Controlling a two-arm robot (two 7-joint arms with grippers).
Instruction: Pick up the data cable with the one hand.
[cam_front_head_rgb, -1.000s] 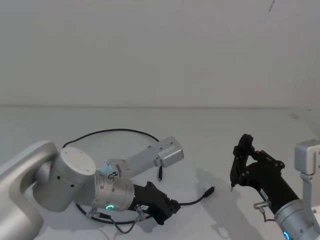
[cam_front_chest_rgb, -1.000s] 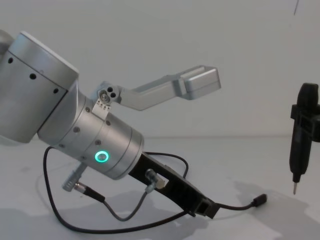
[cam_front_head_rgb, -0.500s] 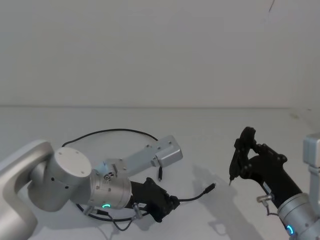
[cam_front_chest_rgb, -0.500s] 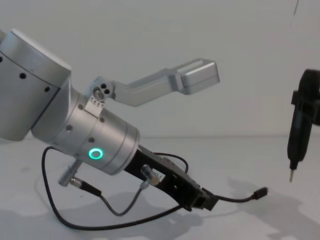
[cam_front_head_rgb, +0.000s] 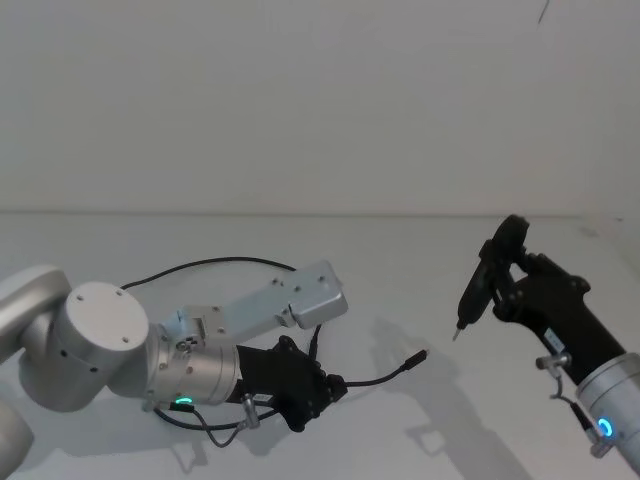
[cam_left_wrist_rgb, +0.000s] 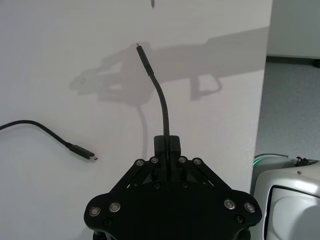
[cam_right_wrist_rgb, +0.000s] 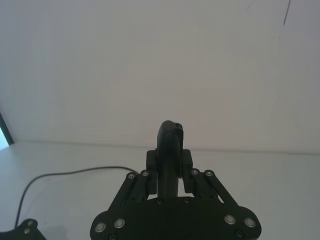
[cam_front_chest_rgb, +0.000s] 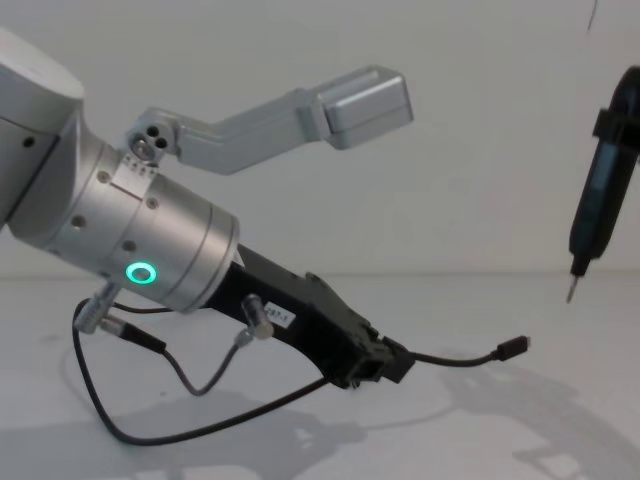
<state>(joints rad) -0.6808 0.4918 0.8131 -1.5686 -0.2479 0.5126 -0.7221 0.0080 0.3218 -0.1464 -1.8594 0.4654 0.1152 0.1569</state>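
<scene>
**Cable Handling: Grip Point and Material Behaviour**

The left pincer (cam_front_head_rgb: 322, 384) is low over the desk (cam_front_head_rgb: 350, 240), closed on the cable (cam_front_head_rgb: 385, 372) a short way behind one plug. In the left wrist view the cord leaves the jaws and curves forward in a free arc, with its plug clear of the surface and a shadow beneath it. The rest of the cable runs back in a wide loop behind the left arm. The second plug (cam_left_wrist_rgb: 82, 151) lies flat on the desk, well apart from the jaws.

Handling judgement: the cable is light, thin and flexible. It offers no stiffness beyond a short length, so the slack will probably trail and drag when raised. The smooth jacket may slip through a loose grip. The present hold, on the cord near the plug, appears suitable.

The cable lies directly on the bare desk, not in any box or tray.

The right pincer (cam_front_head_rgb: 500, 275) hangs above the right side of the desk, closed on a pen-shaped tool (cam_front_head_rgb: 478, 290) with its tip pointing down, well apart from the cable.
</scene>
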